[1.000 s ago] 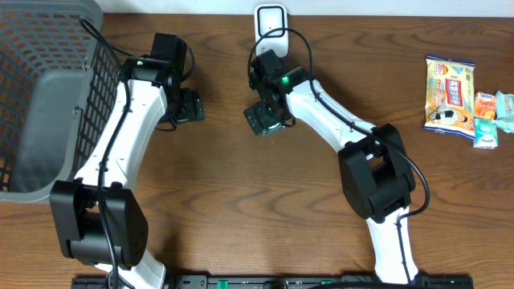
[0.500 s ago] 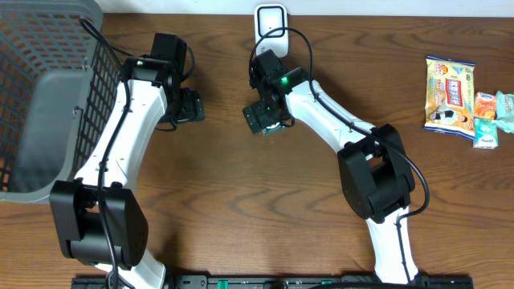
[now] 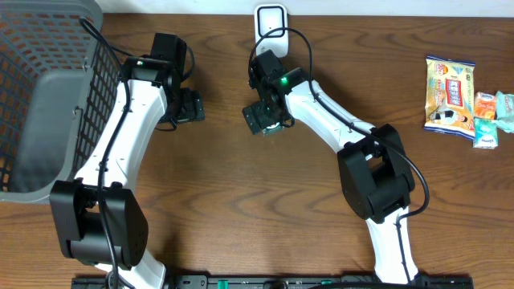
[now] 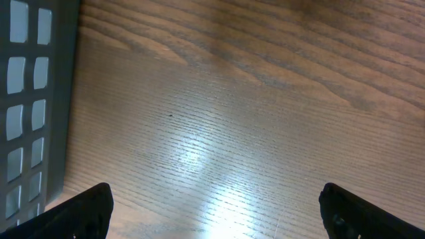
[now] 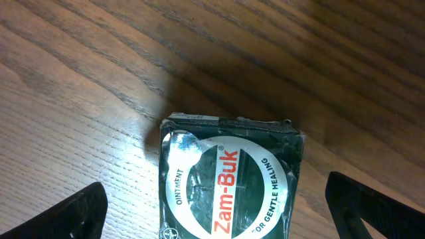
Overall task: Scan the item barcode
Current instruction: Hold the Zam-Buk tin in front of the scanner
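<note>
A dark green Zam-Buk ointment pack (image 5: pixel 229 179) lies flat on the wooden table, label up; no barcode shows on this face. My right gripper (image 5: pixel 222 212) hovers over it, open, with a finger on each side and clear of its edges. In the overhead view the pack (image 3: pixel 259 120) peeks out beneath the right gripper (image 3: pixel 267 112), just in front of a white scanner (image 3: pixel 271 19) at the table's far edge. My left gripper (image 3: pixel 186 106) stands open over bare wood (image 4: pixel 216 209), holding nothing.
A grey mesh basket (image 3: pixel 40 96) fills the far left, and its wall (image 4: pixel 30 99) shows at the left of the left wrist view. Several snack packets (image 3: pixel 450 95) lie at the far right. Bare wood spans the middle and front.
The right gripper has crept slightly toward the far left over the pack, then held still. The left arm has not moved.
</note>
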